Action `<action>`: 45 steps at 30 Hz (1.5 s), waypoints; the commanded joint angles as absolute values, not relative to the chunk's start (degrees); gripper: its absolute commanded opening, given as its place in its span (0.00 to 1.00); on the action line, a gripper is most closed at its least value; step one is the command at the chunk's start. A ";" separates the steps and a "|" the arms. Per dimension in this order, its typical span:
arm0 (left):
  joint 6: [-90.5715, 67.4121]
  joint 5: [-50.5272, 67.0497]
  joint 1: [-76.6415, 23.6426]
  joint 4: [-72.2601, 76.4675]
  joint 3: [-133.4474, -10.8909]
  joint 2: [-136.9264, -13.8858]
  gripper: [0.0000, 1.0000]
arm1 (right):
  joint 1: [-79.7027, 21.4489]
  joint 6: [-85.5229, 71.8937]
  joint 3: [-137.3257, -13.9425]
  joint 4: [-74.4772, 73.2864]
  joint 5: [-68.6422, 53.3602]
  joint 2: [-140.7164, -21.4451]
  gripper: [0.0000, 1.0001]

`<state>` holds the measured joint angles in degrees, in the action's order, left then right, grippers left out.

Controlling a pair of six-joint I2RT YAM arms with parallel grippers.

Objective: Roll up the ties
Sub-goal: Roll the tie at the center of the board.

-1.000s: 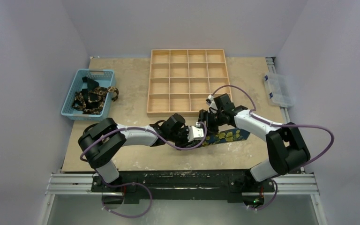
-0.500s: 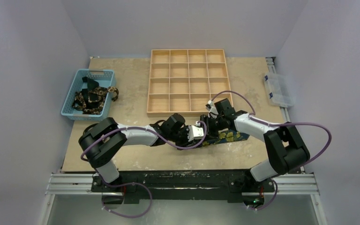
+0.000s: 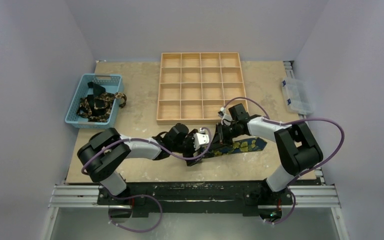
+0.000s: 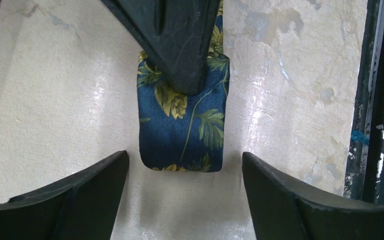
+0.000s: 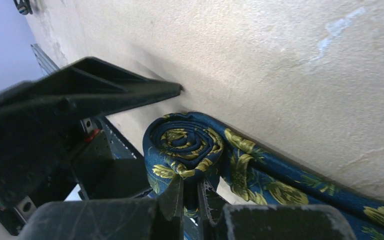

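Tie (image 3: pixel 240 145), navy with gold leaves, is lying on the table (image 3: pixel 130 107) at 5 o'clock from the wooden tray (image 3: pixel 159 87), its 9 o'clock end rolled. Right gripper (image 5: pixel 191 194) is clamping that roll with closed fingers; left gripper (image 4: pixel 184 162) is straddling it, fingers open.

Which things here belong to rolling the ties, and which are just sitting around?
For the job:
blue flowered tie, partly rolled on the table, pinched by the right gripper
other ties, heaped in the blue basket

Lying about:
wooden tray, nothing in its compartments
clear plastic box at the table's right edge
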<state>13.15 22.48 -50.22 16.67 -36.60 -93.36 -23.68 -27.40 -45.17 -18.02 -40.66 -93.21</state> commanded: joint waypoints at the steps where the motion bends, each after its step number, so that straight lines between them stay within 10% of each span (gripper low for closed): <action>1: 7.88 23.34 -49.57 25.12 -34.44 -92.49 0.91 | -23.18 -21.63 -43.75 -22.41 -27.86 -95.59 0.00; 13: 7.89 21.05 -51.59 38.77 -34.56 -99.42 1.00 | -23.10 -22.02 -43.41 -24.60 -21.27 -98.67 0.00; 19: 5.98 21.72 -51.79 43.36 -35.00 -103.60 0.77 | -23.18 -22.10 -43.91 -24.96 -20.92 -101.15 0.00; 24: 7.78 19.35 -52.61 38.53 -34.98 -103.13 0.38 | -23.11 -22.44 -44.36 -24.85 -20.97 -101.03 0.00; 30: 12.45 15.59 -52.65 25.14 -34.21 -97.62 0.10 | -23.11 -23.30 -46.51 -27.39 -26.05 -93.67 0.32; 45: 13.59 17.61 -53.05 11.61 -41.38 -98.87 0.16 | -22.71 -29.54 -46.92 -18.16 -41.19 -89.87 0.58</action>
<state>11.86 17.43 -52.93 17.85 -40.60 -97.21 -22.44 -27.46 -47.00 -23.70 -37.01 -88.92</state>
